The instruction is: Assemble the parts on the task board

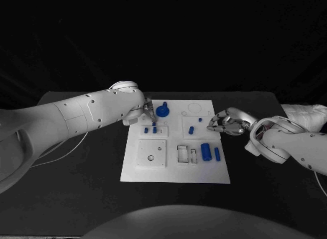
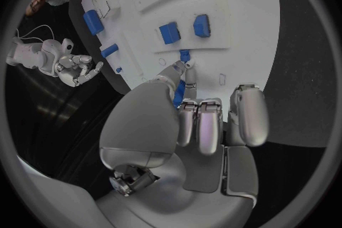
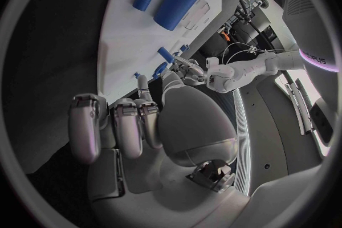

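Observation:
The white task board (image 1: 174, 172) lies in the middle of the black table. My left hand (image 1: 144, 113) is over its far left corner, beside a round blue knob part (image 1: 162, 110). In the left wrist view this hand (image 2: 203, 119) pinches a slim blue peg (image 2: 187, 57) between thumb and a finger, its tip close to the board. Two short blue pegs (image 1: 150, 130) stand just in front of the hand. My right hand (image 1: 228, 123) hovers at the board's right edge, fingers curled in on nothing. A thick blue cylinder (image 1: 205, 149) and a thinner one (image 1: 217, 154) lie near it.
Another blue peg (image 1: 191, 130) stands mid-board and a tiny one (image 1: 200, 119) behind it. A square plate with a hole (image 1: 151, 152) and a clear slotted holder (image 1: 184, 154) sit on the board's near half. A white cloth bundle (image 1: 307, 115) lies at the table's far right.

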{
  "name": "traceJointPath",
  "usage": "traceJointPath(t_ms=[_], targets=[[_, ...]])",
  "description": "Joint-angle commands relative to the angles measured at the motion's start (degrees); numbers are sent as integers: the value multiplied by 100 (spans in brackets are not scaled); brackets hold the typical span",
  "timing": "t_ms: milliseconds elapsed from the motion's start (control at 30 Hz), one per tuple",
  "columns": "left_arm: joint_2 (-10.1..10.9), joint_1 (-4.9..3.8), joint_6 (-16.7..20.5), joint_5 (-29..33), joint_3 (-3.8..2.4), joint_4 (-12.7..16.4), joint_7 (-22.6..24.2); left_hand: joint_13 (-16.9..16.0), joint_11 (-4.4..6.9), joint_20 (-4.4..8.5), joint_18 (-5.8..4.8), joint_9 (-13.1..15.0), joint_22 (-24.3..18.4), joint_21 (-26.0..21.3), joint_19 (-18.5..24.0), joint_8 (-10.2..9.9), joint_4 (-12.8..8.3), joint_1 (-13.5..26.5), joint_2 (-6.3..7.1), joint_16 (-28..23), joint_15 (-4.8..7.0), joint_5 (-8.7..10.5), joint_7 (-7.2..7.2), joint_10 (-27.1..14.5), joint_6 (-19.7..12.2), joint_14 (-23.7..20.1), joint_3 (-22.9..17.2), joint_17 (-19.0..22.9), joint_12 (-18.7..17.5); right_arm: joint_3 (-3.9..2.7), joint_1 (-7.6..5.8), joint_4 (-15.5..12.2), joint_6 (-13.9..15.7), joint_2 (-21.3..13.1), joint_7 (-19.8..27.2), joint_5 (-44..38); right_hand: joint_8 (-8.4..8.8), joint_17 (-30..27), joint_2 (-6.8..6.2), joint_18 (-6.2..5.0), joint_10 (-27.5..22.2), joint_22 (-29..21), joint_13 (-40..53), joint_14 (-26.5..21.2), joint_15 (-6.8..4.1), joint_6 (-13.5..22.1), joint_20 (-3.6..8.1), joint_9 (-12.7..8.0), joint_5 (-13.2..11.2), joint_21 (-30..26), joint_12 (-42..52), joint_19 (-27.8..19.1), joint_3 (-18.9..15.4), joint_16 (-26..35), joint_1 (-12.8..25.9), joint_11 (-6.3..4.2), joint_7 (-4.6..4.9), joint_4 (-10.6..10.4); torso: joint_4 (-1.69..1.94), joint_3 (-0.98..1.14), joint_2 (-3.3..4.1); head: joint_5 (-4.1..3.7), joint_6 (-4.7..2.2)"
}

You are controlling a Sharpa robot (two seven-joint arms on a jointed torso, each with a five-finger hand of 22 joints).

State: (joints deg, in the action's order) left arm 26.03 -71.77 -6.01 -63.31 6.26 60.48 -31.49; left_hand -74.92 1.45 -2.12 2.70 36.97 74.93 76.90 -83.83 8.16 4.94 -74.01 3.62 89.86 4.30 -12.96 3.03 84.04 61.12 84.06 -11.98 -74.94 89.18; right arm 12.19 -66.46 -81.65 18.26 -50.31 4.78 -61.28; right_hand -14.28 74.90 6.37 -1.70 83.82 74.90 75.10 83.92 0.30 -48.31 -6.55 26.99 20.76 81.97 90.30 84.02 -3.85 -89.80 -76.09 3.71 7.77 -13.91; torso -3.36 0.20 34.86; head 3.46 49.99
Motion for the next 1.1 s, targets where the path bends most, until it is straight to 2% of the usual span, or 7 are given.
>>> traceJointPath(t_ms=[33,167,300,567,700,900,1100], targets=[[133,-13,579,-53,-5,245,467,-1459,-4,-5,7,-12,1140,9,-48,31,-14,-47,-18,14,-5,44,-15,556,68,594,-28,-1506,39,0,15,7,-60,-5,18,-4,26,1510,-16,-78,618,1180,1490,608,10,-34,-14,-10,30,-43,-30,-50,38,-20,-56,9,3,-7,-4,-2,4,-5,1],[351,-12,886,-3,0,544,844,-1441,12,-2,12,-33,1135,-11,-37,61,-55,-177,-23,14,4,12,-39,543,123,594,-74,-1506,24,0,28,10,-68,-29,19,6,26,1510,-16,-78,618,1180,1490,608,10,-34,-14,-10,30,-43,-30,-50,38,-20,-56,9,3,-7,1,-8,4,-11,1],[556,-4,1172,145,19,777,1287,-1137,22,2,24,-59,1119,-74,1,87,-62,-307,-36,14,9,-85,-50,304,147,594,-129,-1506,-246,1,45,24,-73,-60,19,13,26,1510,-16,-78,618,1180,1490,608,10,-34,-14,-10,30,-44,-30,-50,38,-20,-56,9,3,-7,12,-1,-2,-24,1],[725,5,1619,283,53,879,1787,-1107,-211,-120,14,-525,1118,-86,35,-342,303,-186,61,14,-170,-7,242,294,-466,594,19,-1506,-271,1,88,62,-85,-70,28,38,27,1510,-16,-80,618,1177,1490,608,11,-33,-14,-11,29,-51,-30,-55,39,-20,-57,9,4,-7,11,1,-3,-5,1],[735,6,1478,-5,57,906,1424,-1500,-170,-146,-1,-595,1150,41,-27,-155,588,14,65,14,-155,1,165,590,-163,594,222,-1506,76,1,102,66,-90,-78,31,42,27,1510,-16,-80,618,1177,1490,608,11,-33,-14,-11,29,-51,-30,-55,39,-20,-57,9,4,-7,0,-1,0,5,1],[678,7,762,-428,58,925,354,-1508,-63,-81,-11,-528,1169,127,-77,164,1090,522,34,14,-66,201,34,596,183,594,579,-1506,82,1,109,64,-96,-86,31,44,27,1510,-16,-80,618,1177,1490,608,11,-33,-14,-11,29,-51,-30,-55,39,-20,-57,9,4,-7,-6,4,1,-6,1],[607,8,150,-545,58,906,-469,-1508,-61,-61,-4,-578,1158,97,-68,127,1167,738,-11,14,-54,441,42,596,144,594,746,-1506,82,1,111,64,-99,-80,30,44,27,1510,-16,-80,618,1177,1490,608,11,-33,-14,-11,29,-51,-30,-55,39,-20,-57,9,4,-7,-11,7,1,2,1]])
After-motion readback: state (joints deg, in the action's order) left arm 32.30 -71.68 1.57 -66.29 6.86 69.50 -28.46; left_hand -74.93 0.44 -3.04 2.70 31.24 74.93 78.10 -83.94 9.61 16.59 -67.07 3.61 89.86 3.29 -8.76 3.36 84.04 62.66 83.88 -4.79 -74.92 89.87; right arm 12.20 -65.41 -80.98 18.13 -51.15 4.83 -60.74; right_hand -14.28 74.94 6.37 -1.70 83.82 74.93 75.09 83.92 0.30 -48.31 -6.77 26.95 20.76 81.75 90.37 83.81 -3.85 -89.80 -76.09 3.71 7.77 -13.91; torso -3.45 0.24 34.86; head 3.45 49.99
